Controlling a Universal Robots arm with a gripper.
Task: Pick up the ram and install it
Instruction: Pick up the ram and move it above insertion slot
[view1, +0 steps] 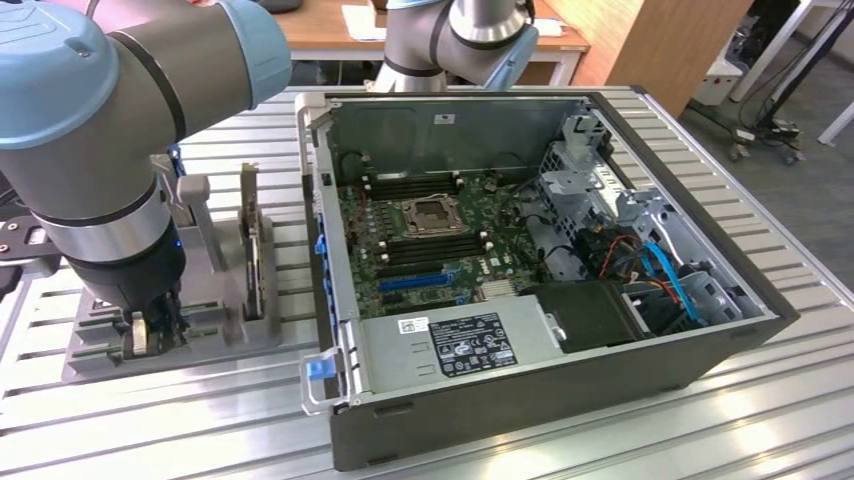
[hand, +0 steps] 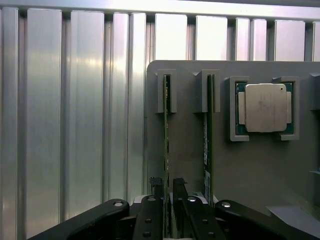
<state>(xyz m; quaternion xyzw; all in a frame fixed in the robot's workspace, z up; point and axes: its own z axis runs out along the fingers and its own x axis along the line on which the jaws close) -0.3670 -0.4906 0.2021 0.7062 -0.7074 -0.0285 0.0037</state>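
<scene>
Gripper (hand: 168, 199) straddles 1 ram (hand: 166, 140) (edge-up), neighbour stick (hand: 207, 140) just beside.

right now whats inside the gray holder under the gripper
In the gray holder, the ram and a second ram stick stand on edge in slots, with a CPU in a pocket. The gripper covers the sticks' near ends.

So the ram (hand: 166, 145), a long, thin green circuit-board stick, was standing upright on its edge, seen edge-on, in a slot of the flat grey plastic holder (hand: 186, 140). A second green stick (hand: 207, 145) stood parallel just beside it in the next slot.
</scene>
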